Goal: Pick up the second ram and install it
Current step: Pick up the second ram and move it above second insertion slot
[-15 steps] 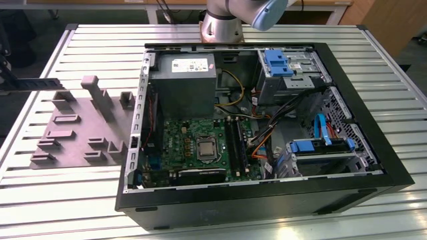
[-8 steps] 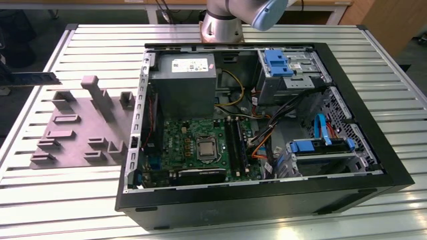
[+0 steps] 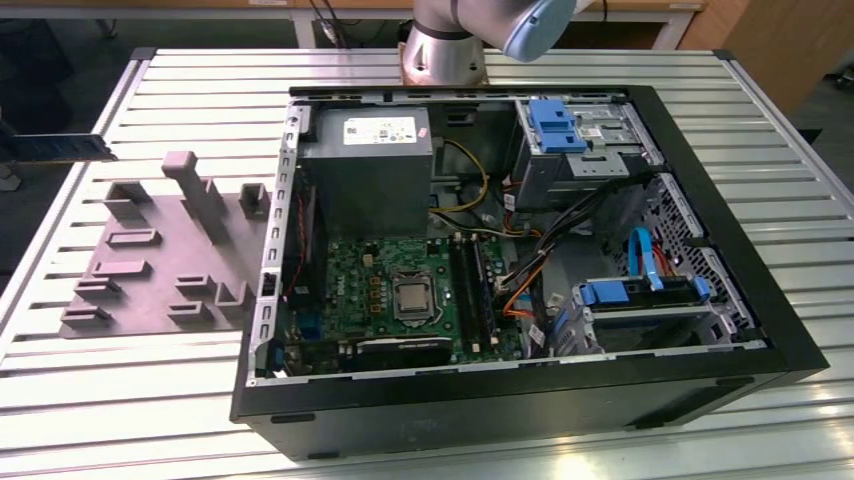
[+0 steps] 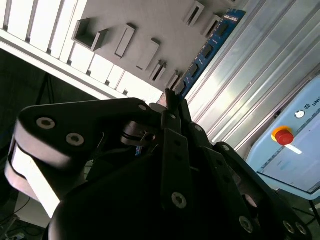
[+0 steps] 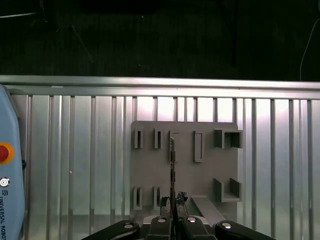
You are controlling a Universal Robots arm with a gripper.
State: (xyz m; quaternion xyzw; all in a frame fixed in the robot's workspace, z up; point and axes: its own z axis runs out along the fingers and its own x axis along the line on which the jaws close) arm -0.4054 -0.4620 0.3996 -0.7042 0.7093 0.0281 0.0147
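— Over the slatted table [image 3: 134,400], left of the open computer case [image 3: 747,370] in the exterior view, what am I holding?

— My gripper [image 4: 172,99] is clamped on the second ram [image 4: 211,47], near the grey holder tray [image 4: 150,20]. I grip one end only (long overhang), so I fear it pivots and meets the memory slots [image 3: 470,290] crooked.

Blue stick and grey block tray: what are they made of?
The thin blue memory stick looks like rigid circuit board: flat, blue, with dark chips. The flat grey tray of blocks looks like matte plastic, possibly printed; its dull, uniform grey leaves that open.
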